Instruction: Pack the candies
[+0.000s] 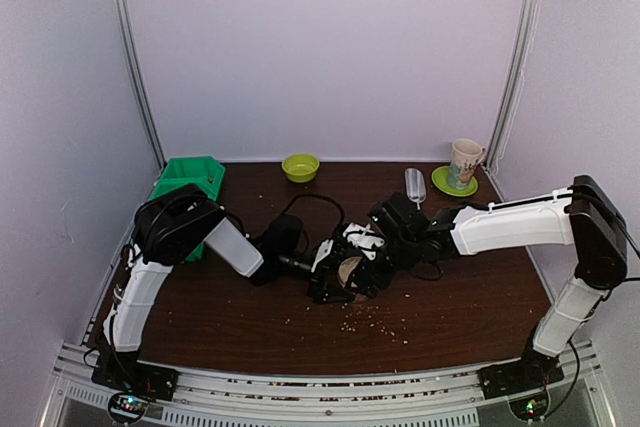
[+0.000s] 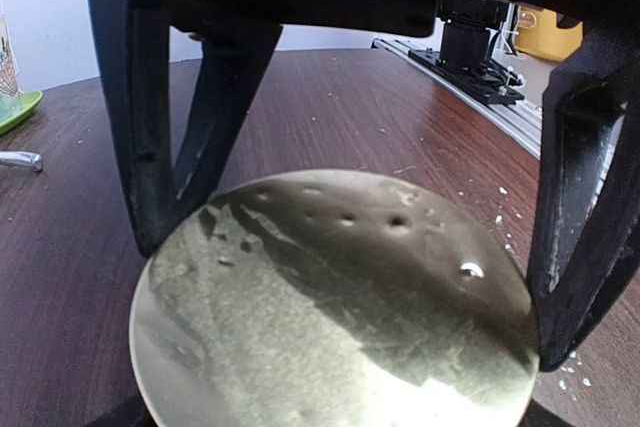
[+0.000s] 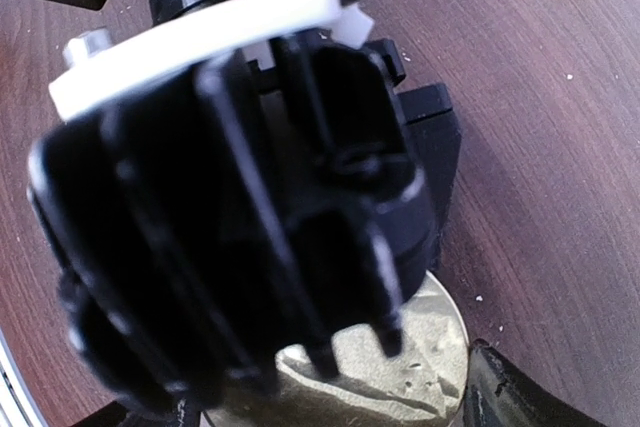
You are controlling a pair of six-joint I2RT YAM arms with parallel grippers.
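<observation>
— A dark brown table [image 1: 200,317] stands between pale lilac walls. Along its far edge we see a green bin [image 1: 190,179], a small yellow-green bowl [image 1: 300,166] and a mug [image 1: 465,160] on a green saucer [image 1: 441,185].

— And the arms?

— Both reach to the middle of the table, where pale crumbs [image 1: 375,319] lie scattered. The left gripper [image 2: 350,297] comes in low, its fingers [image 2: 165,147] wide on either side of a round gold tin [image 2: 330,327]. Each finger meets the rim, so we read it as clamped on the tin.

— The right one?

— The right gripper [image 1: 358,255] hangs just above the left one's body and the tin. Its fingers stand apart. One shows just beside the tin's rim, and we cannot tell whether it touches.

— Where are the candies?

— We cannot make them out in any view. The tin's dented top is all we see of it.
</observation>
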